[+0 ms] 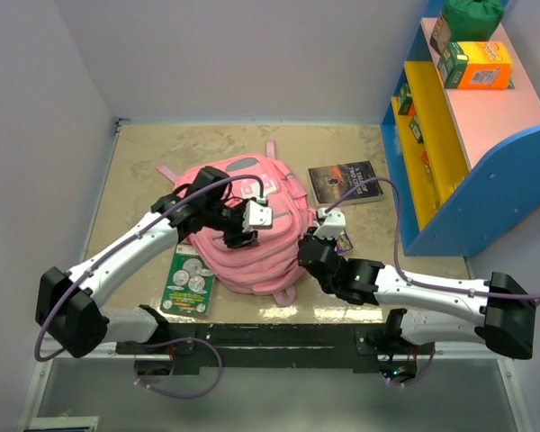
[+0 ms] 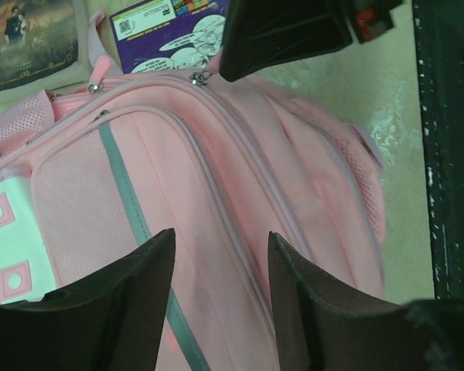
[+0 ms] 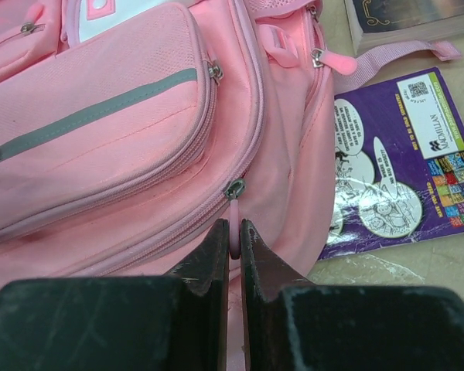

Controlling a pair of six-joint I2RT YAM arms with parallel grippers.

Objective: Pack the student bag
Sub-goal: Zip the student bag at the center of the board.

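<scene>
A zip on the student bag (image 1: 252,243) is pinched.
The bag is laid flat in the middle of the table (image 1: 144,153), between the two arms. Its pink zip pull (image 3: 234,216) is held tight by the right gripper (image 3: 234,236). The left gripper (image 2: 220,236) is hung over the bag, fingers spread apart.
</scene>
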